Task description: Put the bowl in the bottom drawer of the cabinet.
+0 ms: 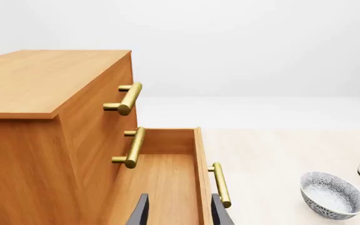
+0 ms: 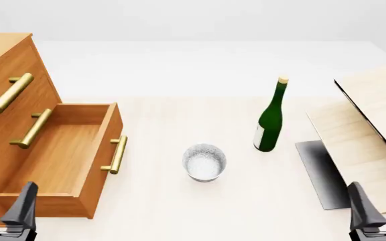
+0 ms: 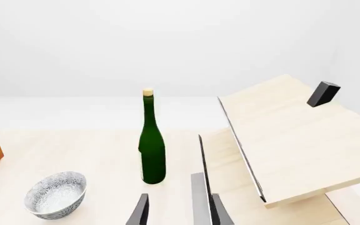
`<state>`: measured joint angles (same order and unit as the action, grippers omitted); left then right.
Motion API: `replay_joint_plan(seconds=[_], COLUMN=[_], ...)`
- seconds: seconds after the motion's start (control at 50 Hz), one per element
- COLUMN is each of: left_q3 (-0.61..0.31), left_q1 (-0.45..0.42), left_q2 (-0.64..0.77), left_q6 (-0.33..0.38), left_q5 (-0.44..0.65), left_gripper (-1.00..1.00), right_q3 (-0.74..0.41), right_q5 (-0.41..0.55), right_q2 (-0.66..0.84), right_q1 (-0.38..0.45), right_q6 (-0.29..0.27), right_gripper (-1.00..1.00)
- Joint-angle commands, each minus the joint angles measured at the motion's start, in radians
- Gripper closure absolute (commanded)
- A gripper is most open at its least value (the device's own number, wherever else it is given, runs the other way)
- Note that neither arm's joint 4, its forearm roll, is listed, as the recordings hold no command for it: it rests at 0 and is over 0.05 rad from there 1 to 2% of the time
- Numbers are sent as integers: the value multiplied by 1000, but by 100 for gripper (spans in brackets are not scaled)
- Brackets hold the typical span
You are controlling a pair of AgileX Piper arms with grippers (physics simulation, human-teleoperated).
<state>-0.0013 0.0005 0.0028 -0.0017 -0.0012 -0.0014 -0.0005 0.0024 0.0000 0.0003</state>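
— Bowl (image 2: 204, 161) first: where do we see it?

— We see it upright on the table (image 2: 179, 211), in the open, well apart from both of our grippers. The bottom drawer (image 2: 66, 155) of the cabinet (image 2: 5, 75) stands pulled out to its left, brass handle (image 2: 117, 154) facing the bowl.

— And to the other side?

— A green bottle (image 2: 271, 118) stands near it, upright, with a pale label low on its body; we cannot read any writing there. Beyond that lies a pale wooden box (image 2: 374, 115) with a dark edge.

— Our claws?

— Our left gripper (image 2: 4, 206) hangs at the drawer's near corner, fingers parted and holding nothing. Our right gripper (image 2: 379, 198) sits by the pale box, likewise spread and empty.
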Motion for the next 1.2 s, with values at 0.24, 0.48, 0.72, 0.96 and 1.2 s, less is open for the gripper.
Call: replay_joint_plan(seconds=[0.24, 0.48, 0.72, 0.96, 1.2], left_q3=[-5, -21, 1, -31, -135], left_q1=[-24, -124, -283, -402, -487], left_q2=[0, -2, -3, 81, 347], left_q6=[8, 66, 74, 108, 118], left_q5=[0, -2, -91, -94, -233], left_gripper=[-100, -100, -100, -100, -100], right_q3=[-3, -2, -2, -3, -500], right_q5=[-1, -2, -2, -4, 505], right_q2=[5, 6, 6, 8, -2], right_q1=[0, 0, 1, 1, 1], right_q6=[0, 0, 0, 0, 0], right_gripper=[-100, -100, -100, -100, -100])
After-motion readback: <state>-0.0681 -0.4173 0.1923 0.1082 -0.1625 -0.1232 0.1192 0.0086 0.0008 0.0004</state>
